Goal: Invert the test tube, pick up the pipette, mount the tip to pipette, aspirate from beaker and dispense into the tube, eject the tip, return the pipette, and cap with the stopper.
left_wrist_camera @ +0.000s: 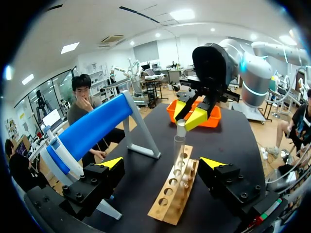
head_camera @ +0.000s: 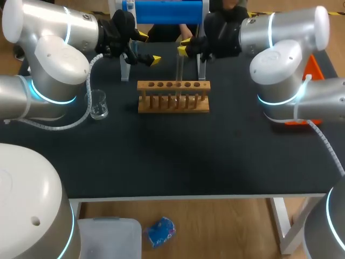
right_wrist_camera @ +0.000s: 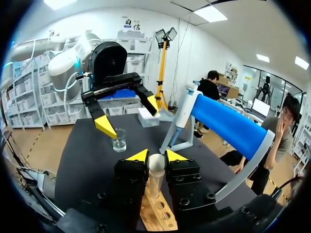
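On the black counter (head_camera: 172,156) a light wooden rack with a row of holes (head_camera: 173,102) stands in the middle. Just behind it rises a big blue cylinder on white legs (head_camera: 167,11); one leg stands near each end of the rack, close under my two tools, so the space behind the rack is tight. A small clear glass beaker (head_camera: 98,105) stands on the counter well to the rack's left, beneath my left arm; a bright orange tray (left_wrist_camera: 216,116) sits out at the right side, behind my right arm.

My right tool (right_wrist_camera: 156,156) is closed on the white stopper at the top of the clear glass test tube (head_camera: 179,73), with one yellow-tipped finger pressed to each side of the stopper. The tube hangs upright over the rack, about midway along the row of holes; its lower end reaches down to the rack's top rail, but I cannot tell whether it sits in a hole. The end up under the stopper is the mouth.

My left tool (left_wrist_camera: 162,163) is spread wide and has hold of nothing. It hovers behind the rack's left end, facing the right tool across the rack's length. The tube stands ahead of it, in line with the gap between its fingers and apart from both. The beaker is near the left tool, lower and off to its side.
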Controlling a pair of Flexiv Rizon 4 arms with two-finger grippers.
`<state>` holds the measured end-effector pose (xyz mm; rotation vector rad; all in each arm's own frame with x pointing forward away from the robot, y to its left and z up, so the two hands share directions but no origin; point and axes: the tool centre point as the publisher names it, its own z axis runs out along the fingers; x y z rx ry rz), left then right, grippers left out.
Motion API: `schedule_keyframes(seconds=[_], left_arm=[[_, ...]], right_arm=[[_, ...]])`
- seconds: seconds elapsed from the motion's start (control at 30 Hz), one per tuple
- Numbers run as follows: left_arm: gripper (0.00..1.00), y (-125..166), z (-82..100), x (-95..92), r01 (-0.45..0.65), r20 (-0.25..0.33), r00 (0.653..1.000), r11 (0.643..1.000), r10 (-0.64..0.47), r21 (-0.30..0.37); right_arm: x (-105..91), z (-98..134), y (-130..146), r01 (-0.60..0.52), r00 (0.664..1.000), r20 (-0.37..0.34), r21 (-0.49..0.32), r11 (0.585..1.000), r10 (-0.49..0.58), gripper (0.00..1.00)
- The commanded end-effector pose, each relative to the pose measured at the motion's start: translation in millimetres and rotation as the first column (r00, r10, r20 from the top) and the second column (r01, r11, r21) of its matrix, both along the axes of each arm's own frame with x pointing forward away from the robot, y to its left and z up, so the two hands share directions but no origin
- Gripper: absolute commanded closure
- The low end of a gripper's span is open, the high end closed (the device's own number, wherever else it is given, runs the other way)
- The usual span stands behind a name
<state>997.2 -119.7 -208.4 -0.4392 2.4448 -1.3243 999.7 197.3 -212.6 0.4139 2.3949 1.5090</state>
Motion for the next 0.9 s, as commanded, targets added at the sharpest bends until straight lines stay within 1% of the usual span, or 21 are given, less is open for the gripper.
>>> schedule_keyframes(seconds=[0.03, 0.53, 0.9], left_arm=[[0.0, -0.1, 0.8, 0.4, 0.001, -0.004, 1.0, 1.0, -0.001, 0.003], [0.0, -0.1, 0.8, 0.4, 0.001, -0.004, 1.0, 1.0, -0.001, 0.003], [0.0, -0.1, 0.8, 0.4, 0.001, -0.004, 1.0, 1.0, -0.001, 0.003]], right_arm=[[-1.0, 3.5, -2.1, -0.003, 1.0, -0.001, -0.007, 1.0, 0.003, 1.0], [-3.9, 16.2, -1.1, -0.015, 1.0, -0.017, -0.021, 1.0, 0.014, 1.0], [-4.0, 16.7, -1.2, -0.015, 1.0, -0.017, -0.021, 1.0, 0.014, 1.0]])
